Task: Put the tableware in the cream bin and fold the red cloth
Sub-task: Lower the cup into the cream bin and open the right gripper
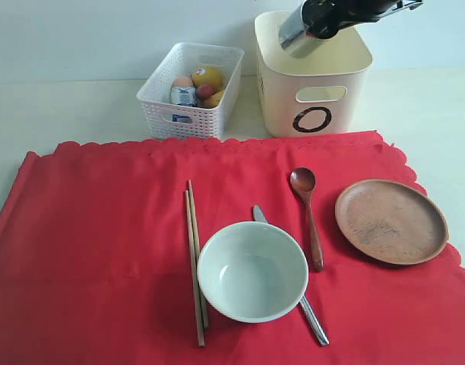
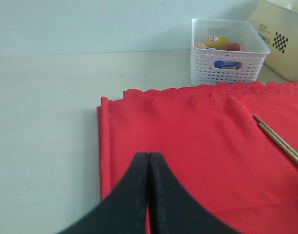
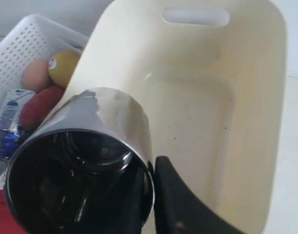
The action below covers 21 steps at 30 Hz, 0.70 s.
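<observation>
My right gripper [image 3: 152, 168] is shut on the rim of the shiny steel cup [image 3: 98, 136], one finger inside and one outside, and holds it tilted above the open mouth of the cream bin [image 1: 316, 84]. The cup [image 1: 296, 36] hangs over the bin's rim in the exterior view. On the red cloth [image 1: 103, 251] lie two chopsticks [image 1: 194, 258], the pale bowl [image 1: 252, 271], a steel knife [image 1: 312, 319] partly under the bowl, a dark wooden spoon [image 1: 308, 213] and a brown wooden plate [image 1: 391, 221]. My left gripper [image 2: 148, 158] is shut and empty above the cloth's left edge [image 2: 102, 146].
A white lattice basket [image 1: 190, 91] with an egg, a yellow fruit and a small carton stands left of the bin, behind the cloth. Bare pale table lies to the left of the cloth [image 2: 42, 122].
</observation>
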Each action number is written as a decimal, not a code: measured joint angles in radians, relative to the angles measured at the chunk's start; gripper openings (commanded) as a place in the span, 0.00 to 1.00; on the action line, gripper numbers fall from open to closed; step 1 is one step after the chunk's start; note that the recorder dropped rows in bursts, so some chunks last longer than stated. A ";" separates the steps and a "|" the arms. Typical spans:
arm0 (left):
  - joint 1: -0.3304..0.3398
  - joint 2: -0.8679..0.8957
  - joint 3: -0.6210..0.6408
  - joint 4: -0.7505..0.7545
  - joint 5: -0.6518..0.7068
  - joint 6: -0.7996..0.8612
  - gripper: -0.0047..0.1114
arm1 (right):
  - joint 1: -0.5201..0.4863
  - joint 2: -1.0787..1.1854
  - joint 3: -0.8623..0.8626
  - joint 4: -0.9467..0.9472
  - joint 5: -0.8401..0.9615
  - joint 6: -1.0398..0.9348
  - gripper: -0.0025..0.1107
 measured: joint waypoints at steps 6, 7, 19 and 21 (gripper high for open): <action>0.000 0.000 0.000 0.000 0.000 0.000 0.04 | -0.002 0.016 0.000 -0.047 -0.001 0.033 0.11; 0.000 0.000 0.000 0.000 0.000 0.000 0.04 | -0.002 0.021 0.000 -0.049 0.001 0.033 0.15; 0.000 0.000 0.000 0.000 0.000 0.000 0.04 | -0.002 0.031 0.000 -0.049 -0.002 0.046 0.47; 0.000 0.000 0.000 0.000 0.000 0.000 0.04 | -0.002 0.031 0.000 -0.049 -0.002 0.047 0.47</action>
